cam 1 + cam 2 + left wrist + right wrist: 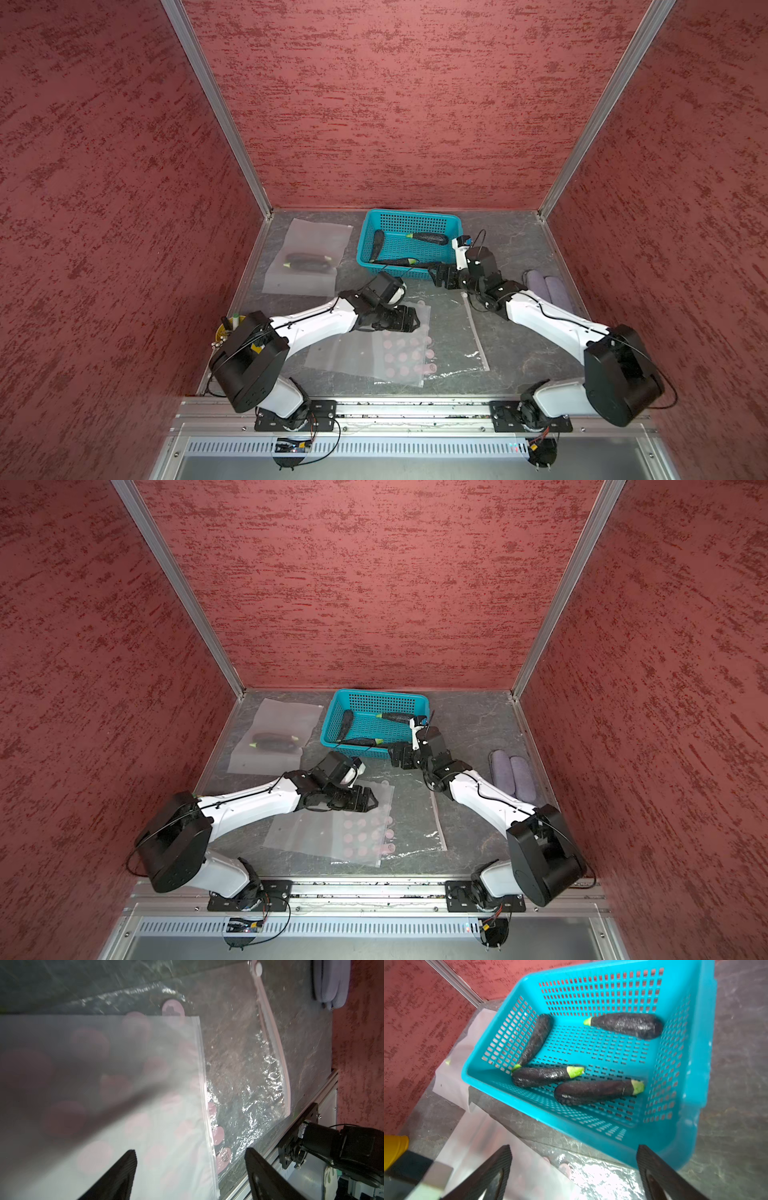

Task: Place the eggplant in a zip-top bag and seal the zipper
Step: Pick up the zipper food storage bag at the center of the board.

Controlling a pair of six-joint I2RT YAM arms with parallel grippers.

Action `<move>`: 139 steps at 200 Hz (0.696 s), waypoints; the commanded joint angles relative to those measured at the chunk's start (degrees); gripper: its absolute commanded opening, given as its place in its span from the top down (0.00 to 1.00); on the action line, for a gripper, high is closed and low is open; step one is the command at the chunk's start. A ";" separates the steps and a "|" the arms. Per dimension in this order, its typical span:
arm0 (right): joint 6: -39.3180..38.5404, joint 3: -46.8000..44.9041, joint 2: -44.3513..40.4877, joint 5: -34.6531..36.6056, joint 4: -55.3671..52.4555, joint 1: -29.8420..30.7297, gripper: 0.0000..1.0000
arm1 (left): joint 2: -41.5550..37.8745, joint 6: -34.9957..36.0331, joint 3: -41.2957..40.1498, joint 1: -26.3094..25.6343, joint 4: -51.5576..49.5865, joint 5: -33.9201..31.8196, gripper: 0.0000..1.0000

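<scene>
Four eggplants (pixel 596 1092) lie in one basket (pixel 704 1043); left gripper (pixel 190 1150) and right gripper (pixel 574 1147) gape empty.

Teal basket (pixel 695 1064), dark purple eggplants (pixel 627 1025)

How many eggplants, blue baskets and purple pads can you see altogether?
Eggplants: 6, counting 2 bagged
Blue basket: 1
Purple pads: 2
Total: 9

Four eggplants (pixel 627 1025) counted in one teal basket (pixel 708 1043), two bagged eggplants (pixel 307 262), two overlapping zip-top bags (pixel 249 1064), two purple rolls (pixel 545 287), two robot arms (pixel 316 322).
</scene>
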 commanded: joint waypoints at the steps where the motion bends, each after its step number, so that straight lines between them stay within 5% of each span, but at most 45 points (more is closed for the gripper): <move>1: 1.20 -3.02 -2.48 -0.15 5.10 -0.04 0.06 | 3.11 -0.62 2.40 -2.76 -3.41 -1.91 0.16; 139: 1.63 -15.12 -8.96 -0.68 12.39 -2.70 0.05 | 22.17 -3.24 21.39 -13.42 -23.69 -13.72 0.20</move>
